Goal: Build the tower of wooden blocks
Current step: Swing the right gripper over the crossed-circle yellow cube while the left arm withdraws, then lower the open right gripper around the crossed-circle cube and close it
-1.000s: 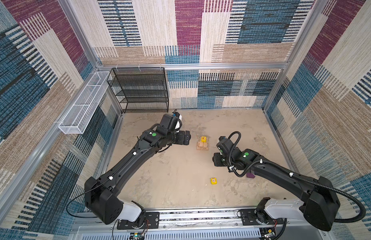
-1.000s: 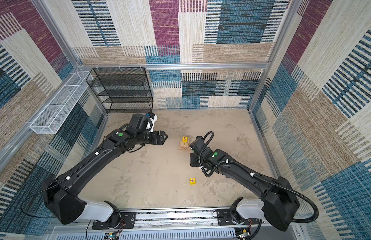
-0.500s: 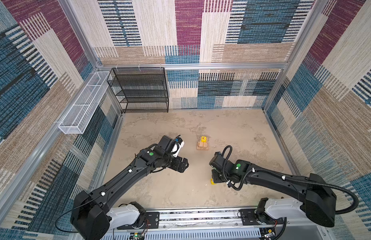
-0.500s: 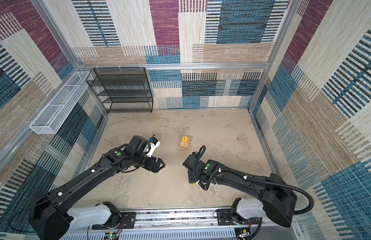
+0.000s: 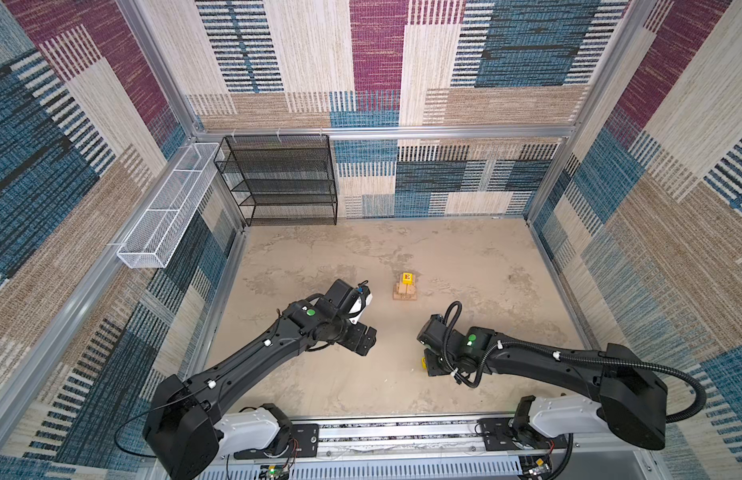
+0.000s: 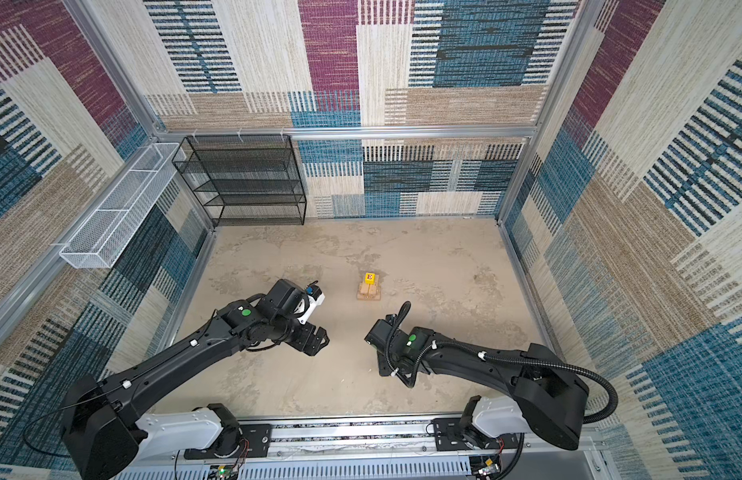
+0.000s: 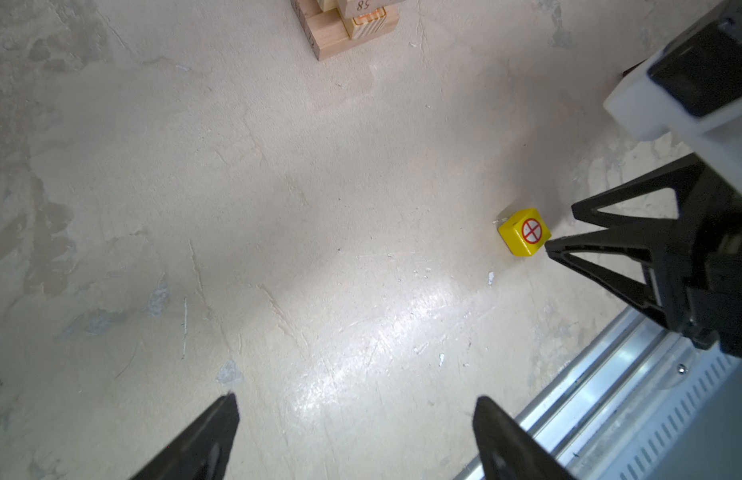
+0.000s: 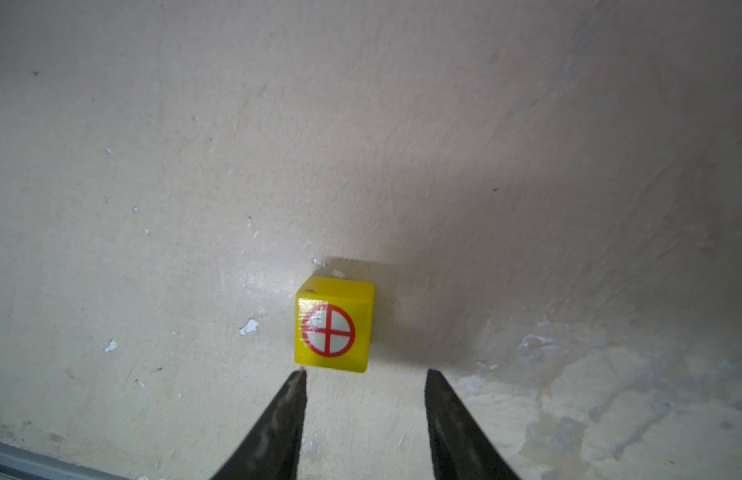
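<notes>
Right gripper (image 8: pixel 365 375), jaws apart and empty, poised low over the loose yellow cube (image 8: pixel 334 324). The cube lies on the table (image 5: pixel 319 257) just ahead of the fingertips, not between them, with its red crossed circle facing up. It sits near the front edge, right of the middle, and has not shifted. A second ago this gripper stood beside the tower (image 5: pixel 405 289); it has since drawn back toward the front edge and come down to the cube.

Left gripper (image 7: pixel 356 398), jaws wide apart, holds nothing. It too has withdrawn from the tower, toward the front left of the table.

The tower stands near the table's middle, well apart from both grippers and unchanged: tan planks (image 6: pixel 369 293) stacked at the base and a lettered yellow cube (image 5: pixel 407 277) on top.
</notes>
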Robot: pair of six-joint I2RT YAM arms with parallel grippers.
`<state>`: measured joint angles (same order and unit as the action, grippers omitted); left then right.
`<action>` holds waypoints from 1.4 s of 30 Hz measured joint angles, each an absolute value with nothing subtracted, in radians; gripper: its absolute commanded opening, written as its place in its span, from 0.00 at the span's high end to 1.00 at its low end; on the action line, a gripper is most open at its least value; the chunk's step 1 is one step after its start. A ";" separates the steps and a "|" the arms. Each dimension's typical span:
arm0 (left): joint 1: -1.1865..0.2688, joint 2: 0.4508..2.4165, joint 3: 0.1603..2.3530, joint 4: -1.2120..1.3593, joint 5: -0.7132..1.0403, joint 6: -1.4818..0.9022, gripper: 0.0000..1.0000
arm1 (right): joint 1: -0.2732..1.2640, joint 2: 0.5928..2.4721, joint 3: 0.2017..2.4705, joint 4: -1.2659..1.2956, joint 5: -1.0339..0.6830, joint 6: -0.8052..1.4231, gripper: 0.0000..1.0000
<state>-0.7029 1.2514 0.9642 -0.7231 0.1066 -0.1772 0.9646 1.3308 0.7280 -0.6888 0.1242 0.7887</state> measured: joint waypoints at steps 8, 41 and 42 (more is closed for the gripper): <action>-0.735 1.261 0.965 -0.738 0.076 -0.173 0.07 | 0.965 1.357 0.729 -0.670 0.131 0.796 0.53; -0.768 1.250 0.966 -0.767 0.002 -0.169 0.07 | 0.975 1.436 0.754 -0.658 0.108 0.772 0.57; -0.769 1.250 0.966 -0.767 0.001 -0.169 0.07 | 0.975 1.439 0.757 -0.659 0.105 0.772 0.57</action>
<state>-0.7689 1.2495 0.9661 -0.7670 0.0010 -0.1692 0.9749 1.4391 0.7574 -0.6594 0.1055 0.7715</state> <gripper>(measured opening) 0.930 0.418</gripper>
